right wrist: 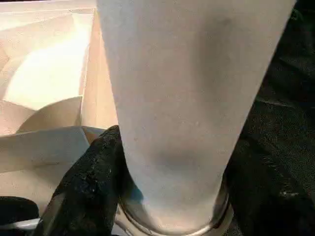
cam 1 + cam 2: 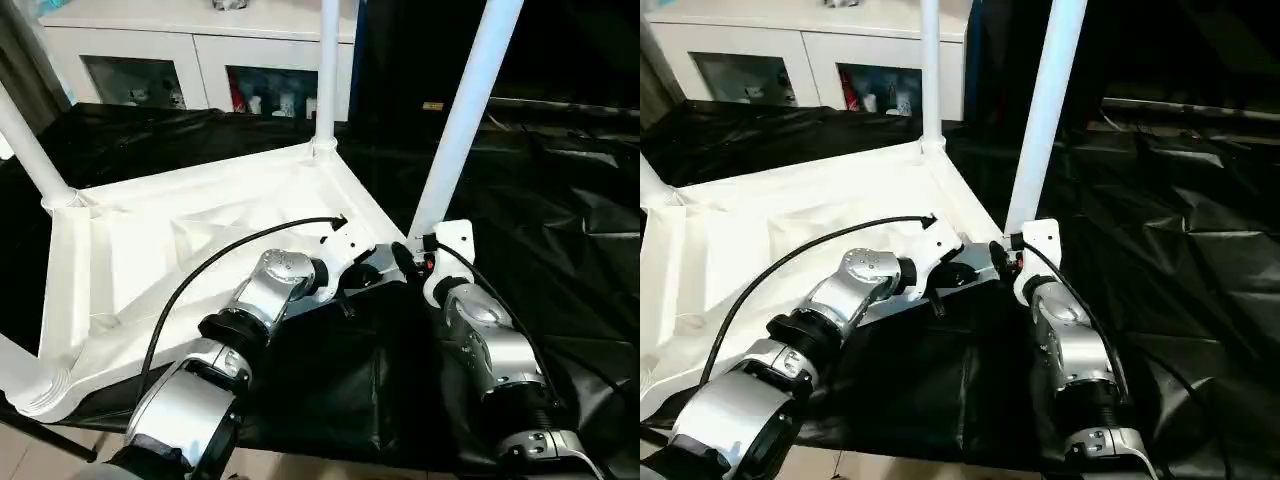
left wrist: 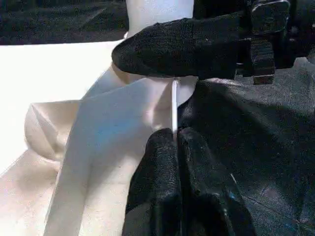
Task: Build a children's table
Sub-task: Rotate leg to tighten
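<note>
At the near corner, right gripper (image 1: pixel 172 196): its two black fingers (image 1: pixel 86 184) stand apart on either side of the base of a white leg (image 2: pixel 462 120), holding it just above the round corner socket.
Held leg, axis: long axis runs up and away from the socket, leaning toward the robot's right as it climbs; the thick end is down at the socket, the rest passes out of the top of the head views.
Left gripper (image 3: pixel 177 142): fingers pressed together, pinching the thin upright edge of the tabletop (image 2: pixel 180 250) right beside that same corner; the right gripper's finger shows just beyond it in the left wrist view.
Arms: both silver forearms reach forward and meet at this corner, the left from the robot's left, the right straight ahead.
Tabletop, lie: upside down on a black sheet (image 2: pixel 560 250), ribbed underside up, flat, its near right corner toward the grippers and its broad face stretching away to the robot's left.
Far leg (image 2: pixel 327 70): upright in the far corner socket, axis close to vertical.
Left leg (image 2: pixel 30 145): set in the left far corner, leaning up and outward to the left.
Nearest left corner: a round socket at the table's edge; whether a leg sits in it I cannot tell.
Beyond: a white cabinet (image 2: pixel 200 45) with glass doors behind the sheet.
</note>
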